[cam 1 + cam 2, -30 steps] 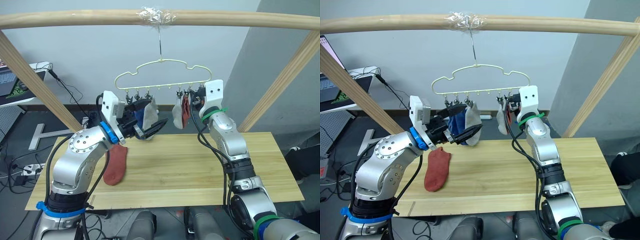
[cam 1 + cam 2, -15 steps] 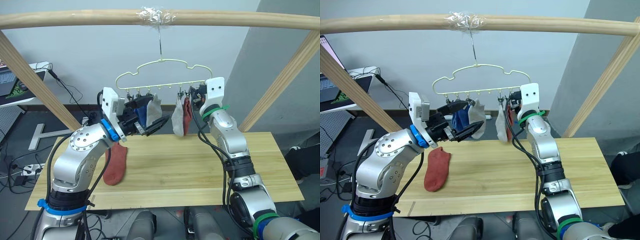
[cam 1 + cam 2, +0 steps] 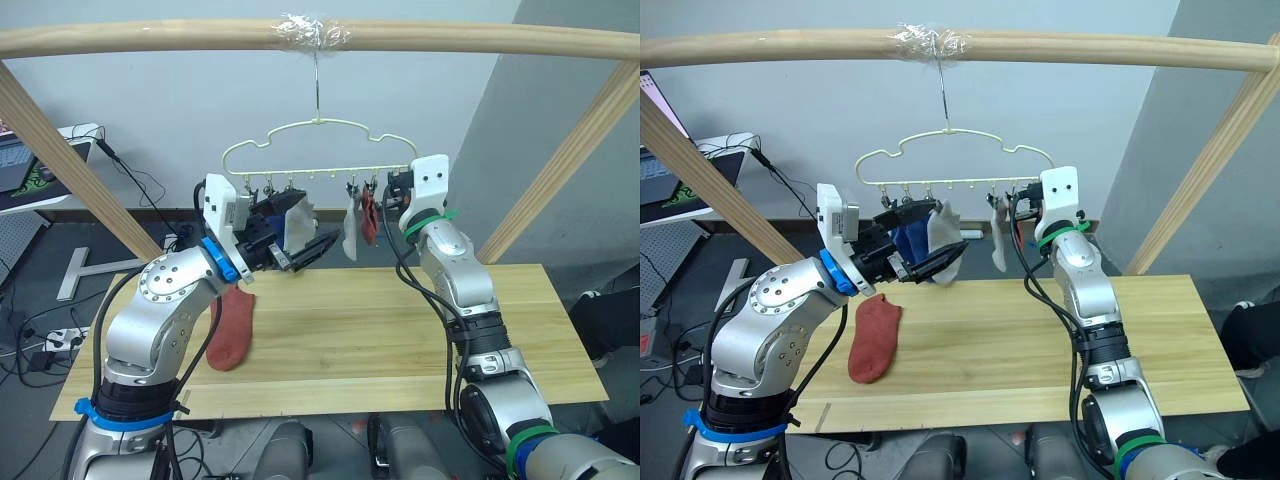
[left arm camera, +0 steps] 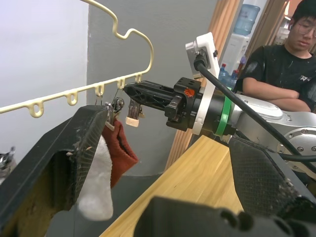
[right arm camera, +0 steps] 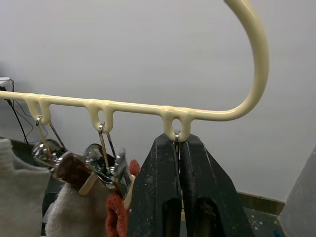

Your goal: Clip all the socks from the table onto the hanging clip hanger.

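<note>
One rust-red sock (image 3: 232, 330) is left lying on the table (image 3: 400, 330). On the clip hanger (image 3: 318, 150), two blue socks (image 3: 908, 240), two grey and one red are seen clipped. The right gripper (image 5: 178, 163) is clenched on the hanger's end clip (image 5: 177, 136); the left gripper (image 3: 300, 255) is spread wide, nothing grasped.

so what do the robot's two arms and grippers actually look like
Both arms are silver-grey metal with rounded joint housings and black cables running along them. The left arm has blue bands, the right arm green ones. Each wrist carries a white block. The left gripper and right gripper have black fingers.
</note>
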`<state>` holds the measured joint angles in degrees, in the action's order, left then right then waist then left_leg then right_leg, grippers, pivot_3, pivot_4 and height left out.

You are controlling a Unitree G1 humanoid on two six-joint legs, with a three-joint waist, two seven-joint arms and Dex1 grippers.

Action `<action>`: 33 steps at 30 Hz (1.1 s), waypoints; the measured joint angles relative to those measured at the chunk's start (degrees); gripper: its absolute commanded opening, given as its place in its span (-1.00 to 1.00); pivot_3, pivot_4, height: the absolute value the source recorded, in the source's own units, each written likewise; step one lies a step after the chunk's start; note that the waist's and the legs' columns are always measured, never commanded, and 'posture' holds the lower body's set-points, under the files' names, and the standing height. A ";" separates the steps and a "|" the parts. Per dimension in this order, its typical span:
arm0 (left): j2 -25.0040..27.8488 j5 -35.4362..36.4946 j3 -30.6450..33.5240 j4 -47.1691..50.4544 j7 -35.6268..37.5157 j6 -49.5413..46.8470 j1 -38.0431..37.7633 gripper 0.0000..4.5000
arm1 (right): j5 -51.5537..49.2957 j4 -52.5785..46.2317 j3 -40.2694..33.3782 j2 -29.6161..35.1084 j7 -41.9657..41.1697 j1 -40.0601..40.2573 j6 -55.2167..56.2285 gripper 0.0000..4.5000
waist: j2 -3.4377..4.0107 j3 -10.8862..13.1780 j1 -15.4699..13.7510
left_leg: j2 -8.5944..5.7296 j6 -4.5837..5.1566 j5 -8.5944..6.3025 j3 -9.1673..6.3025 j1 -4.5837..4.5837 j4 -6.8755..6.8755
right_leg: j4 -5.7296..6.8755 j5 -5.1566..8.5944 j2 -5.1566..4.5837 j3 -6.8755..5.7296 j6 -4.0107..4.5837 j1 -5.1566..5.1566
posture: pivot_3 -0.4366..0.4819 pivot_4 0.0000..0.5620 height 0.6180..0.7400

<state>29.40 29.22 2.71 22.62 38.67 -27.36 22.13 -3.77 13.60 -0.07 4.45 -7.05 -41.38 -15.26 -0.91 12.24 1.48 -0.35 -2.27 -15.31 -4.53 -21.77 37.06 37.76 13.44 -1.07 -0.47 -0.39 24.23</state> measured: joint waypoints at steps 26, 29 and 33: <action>-1.42 -20.60 0.56 -34.28 -12.33 11.31 -16.34 1.00 | -8.82 -13.16 -1.13 8.66 -10.36 0.94 -23.01 -1.00 | 0.01 0.01 -0.53 | 0.00 0.01 -0.01 -0.07 0.01 -0.01 | -0.03 0.01 -0.23 -0.10 0.01 0.00 | 0.02 -0.25 1.00; -2.21 -22.64 0.47 -40.12 -14.25 14.22 -13.04 1.00 | -9.03 -13.61 -1.12 8.55 -10.27 0.97 -23.89 -1.00 | 0.01 0.00 -0.51 | 0.03 0.01 -0.01 -0.09 0.03 -0.01 | 0.01 0.00 -0.21 -0.12 0.01 -0.01 | 0.02 -0.25 1.00; -2.68 -23.85 0.61 -46.10 -15.72 17.16 -10.96 1.00 | -9.03 -14.07 -1.15 8.64 -10.09 1.26 -24.09 -1.00 | 0.00 0.00 -0.44 | 0.01 0.01 -0.01 -0.05 0.03 -0.01 | 0.01 0.00 -0.22 -0.13 0.01 0.00 | 0.00 -0.23 1.00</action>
<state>26.72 5.37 3.31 -23.49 22.95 -10.20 11.17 -12.79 -0.46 -1.22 13.09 -17.14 -40.12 -39.35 -0.91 12.24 1.03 -0.34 -2.25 -15.32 -4.58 -21.74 37.05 37.77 13.45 -1.29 -0.60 -0.38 24.23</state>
